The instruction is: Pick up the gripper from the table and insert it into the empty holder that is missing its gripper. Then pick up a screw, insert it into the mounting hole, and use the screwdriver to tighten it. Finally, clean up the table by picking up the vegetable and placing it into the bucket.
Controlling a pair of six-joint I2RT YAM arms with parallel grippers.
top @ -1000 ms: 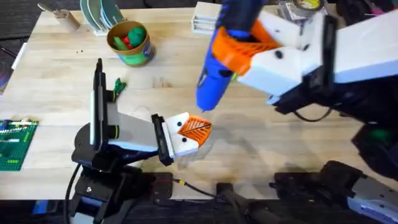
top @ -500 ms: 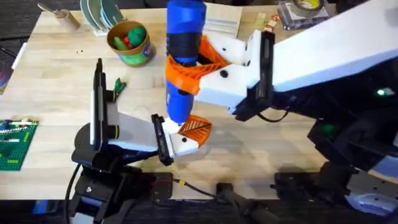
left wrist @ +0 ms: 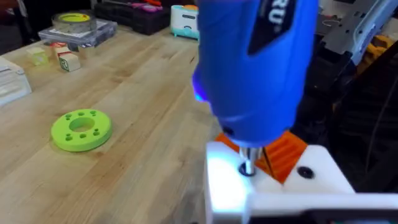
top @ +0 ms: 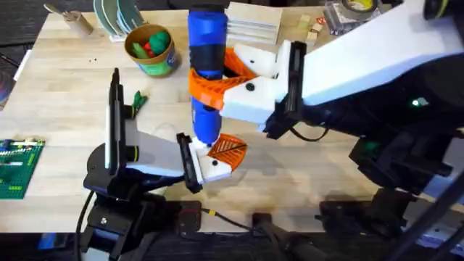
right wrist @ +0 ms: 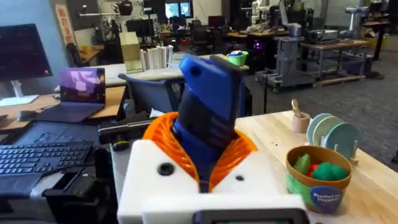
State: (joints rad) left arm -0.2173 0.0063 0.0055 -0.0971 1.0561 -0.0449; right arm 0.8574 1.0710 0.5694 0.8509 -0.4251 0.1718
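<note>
**Screwdriver bit down on the white block, mid-counter near the front edge**

Right hand (top: 217, 76): clamped on the blue screwdriver (top: 206, 65), orange pads wrapped round its body. Tool stands near upright, bit end down. The right forearm reaches in from the upper right towards the middle.

Left wrist view: the metal bit (left wrist: 247, 163) meets the top face of the white block (left wrist: 273, 190); the orange wedge (left wrist: 283, 152) sits just behind the bit, seated against the block. A blue glow shows on the tool's side.

Left hand (top: 217, 158): carries that white block with the orange ribbed tip (top: 228, 148), low over the counter (top: 304, 163). Cannot tell whether its fingers are apart or together.

Counter edges and room:
- Bucket (top: 152, 49), yellow rim, green side, sits near the far left edge; red and green toy food inside. Plates (top: 116, 16) stand just behind it at the far edge.
- Dark-green leafy vegetable (top: 138, 100) lies on bare wood, between the bucket and the left arm's upright link, apart from both.
- Lime-green disc with holes (left wrist: 81, 129) lies flat in the left wrist view, open wood all round it.
- Green brick plate (top: 18, 167) lies on the counter at the left.
- Small boxes and a tape roll (top: 355, 7) crowd the far right corner.
- Open wood runs along the left half beyond the vegetable.
</note>
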